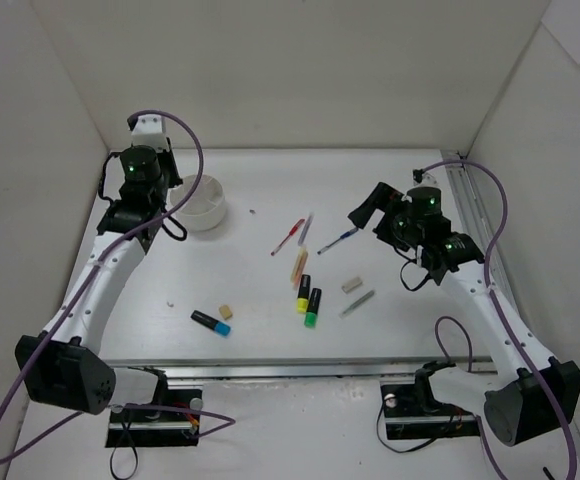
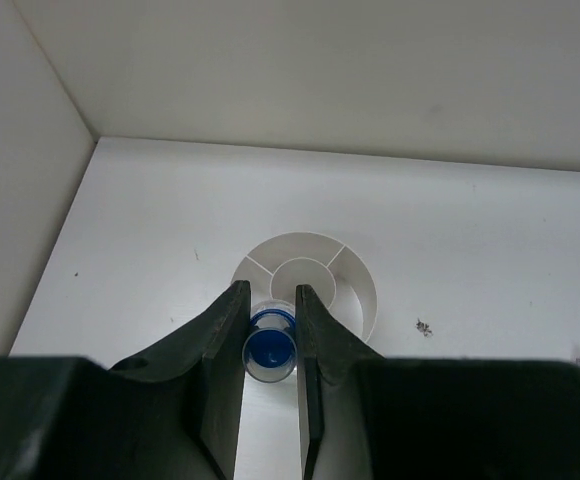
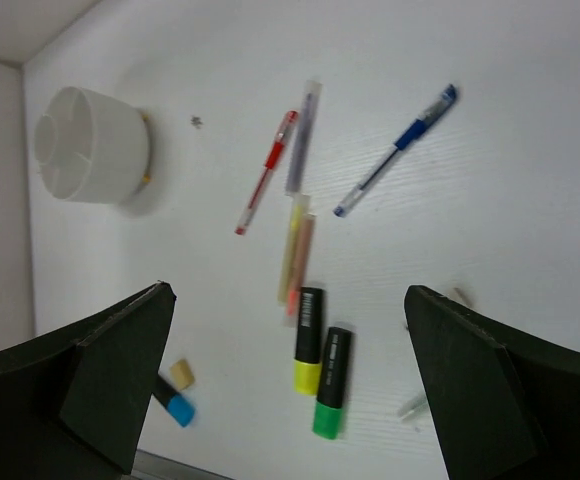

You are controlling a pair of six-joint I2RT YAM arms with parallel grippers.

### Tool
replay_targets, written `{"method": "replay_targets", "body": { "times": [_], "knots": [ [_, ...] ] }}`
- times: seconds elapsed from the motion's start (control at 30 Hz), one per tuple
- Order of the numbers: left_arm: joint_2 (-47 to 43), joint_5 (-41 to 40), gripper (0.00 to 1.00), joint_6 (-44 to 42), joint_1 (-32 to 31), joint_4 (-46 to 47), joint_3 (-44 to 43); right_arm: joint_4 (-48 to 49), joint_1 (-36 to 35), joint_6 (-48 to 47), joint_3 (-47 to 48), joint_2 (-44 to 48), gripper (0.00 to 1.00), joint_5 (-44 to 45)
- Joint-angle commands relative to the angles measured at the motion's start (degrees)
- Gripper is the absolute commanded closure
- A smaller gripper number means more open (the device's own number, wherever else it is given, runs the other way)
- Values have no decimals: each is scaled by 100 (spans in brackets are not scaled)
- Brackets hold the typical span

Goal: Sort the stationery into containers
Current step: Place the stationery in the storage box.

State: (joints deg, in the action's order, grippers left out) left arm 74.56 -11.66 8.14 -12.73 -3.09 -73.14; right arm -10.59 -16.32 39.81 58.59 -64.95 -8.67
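Note:
My left gripper (image 2: pixel 271 300) is shut on the white-blue tube (image 2: pixel 270 350), blue end toward the camera, just at the near rim of the divided white bowl (image 2: pixel 355 285). The bowl also shows in the top view (image 1: pixel 210 212). My right gripper (image 3: pixel 290 385) is open and empty, high above the loose stationery. Below it lie a red pen (image 3: pixel 267 170), a grey pen (image 3: pixel 302 150), a blue pen (image 3: pixel 395 150), a cream stick (image 3: pixel 295 250), a yellow highlighter (image 3: pixel 308 340), a green highlighter (image 3: pixel 330 382), a blue highlighter (image 3: pixel 175 405) and a beige eraser (image 3: pixel 181 373).
A second eraser (image 1: pixel 351 285) and another grey pen (image 1: pixel 358 302) lie right of the highlighters. White walls close in the table at the back and both sides. A metal rail (image 1: pixel 300 368) runs along the near edge.

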Motion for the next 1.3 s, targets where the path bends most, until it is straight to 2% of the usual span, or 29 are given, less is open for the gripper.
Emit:
{"method": "replay_targets", "body": {
  "times": [0.0,0.13,0.2,0.47,0.63,0.87,1.07,1.13,1.23,1.27],
  "knots": [
    [382,927,100,-232,200,-69,-718,-189,102,-526,-84,-18,2,445],
    [963,1095,100,-375,349,-183,-1376,-320,172,-781,-163,87,2,585],
    [1252,1402,100,-340,447,-95,-1483,-382,208,-826,-207,157,2,647],
    [2096,1413,100,-454,561,256,-1923,-567,313,-1028,-392,650,2,1006],
    [2421,1509,100,-445,561,722,-1940,-795,349,-1002,-462,939,2,1279],
    [2870,1474,100,-384,614,477,-2274,-1033,401,-967,-612,1239,2,1578],
    [2774,1421,100,-208,614,398,-2028,-1156,427,-967,-559,1248,2,1587],
    [2809,1333,89,-146,614,109,-2133,-1165,419,-984,-559,1213,2,1552],
    [2818,1324,79,-111,614,-156,-2257,-1191,419,-1203,-524,1125,2,1263],
    [2801,1333,68,-102,614,-174,-2257,-1208,419,-1291,-498,1125,2,1045]
  ]
}}
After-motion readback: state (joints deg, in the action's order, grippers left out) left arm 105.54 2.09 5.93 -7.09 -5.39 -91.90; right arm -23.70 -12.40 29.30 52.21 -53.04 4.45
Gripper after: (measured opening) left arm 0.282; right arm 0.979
